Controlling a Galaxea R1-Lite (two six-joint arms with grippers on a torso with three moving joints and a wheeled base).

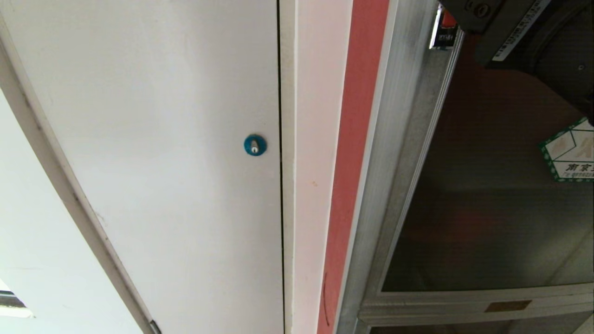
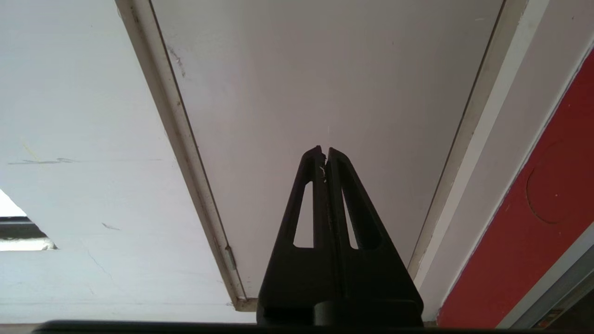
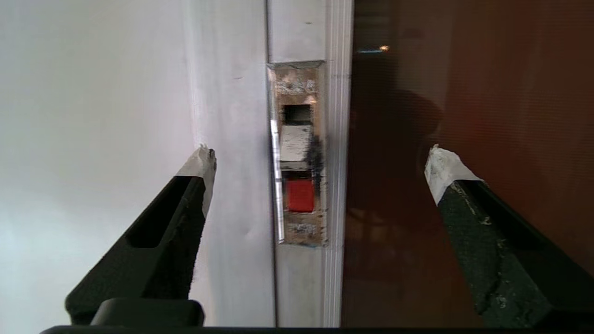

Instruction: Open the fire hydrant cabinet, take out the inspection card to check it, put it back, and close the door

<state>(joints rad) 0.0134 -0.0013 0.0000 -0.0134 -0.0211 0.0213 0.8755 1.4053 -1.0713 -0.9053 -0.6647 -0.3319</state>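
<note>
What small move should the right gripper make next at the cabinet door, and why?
Probably advance the right gripper straight toward the red latch and close on it. Its jaws stand wide open, holding nothing, with the latch recess centred between them but not yet touched, and the door looks shut against the frame.

Black tapered gripper (image 3: 320, 157) fingers (image 3: 445, 169), white tape on the tips.

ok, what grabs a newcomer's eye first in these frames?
Probably the small red latch, set in a scuffed recess of the door's aluminium frame, dead centre between the right gripper's wide-open jaws. Next, the blue round lock on the plain white door to the left, and the green-bordered sticker on the dark glass.
</note>
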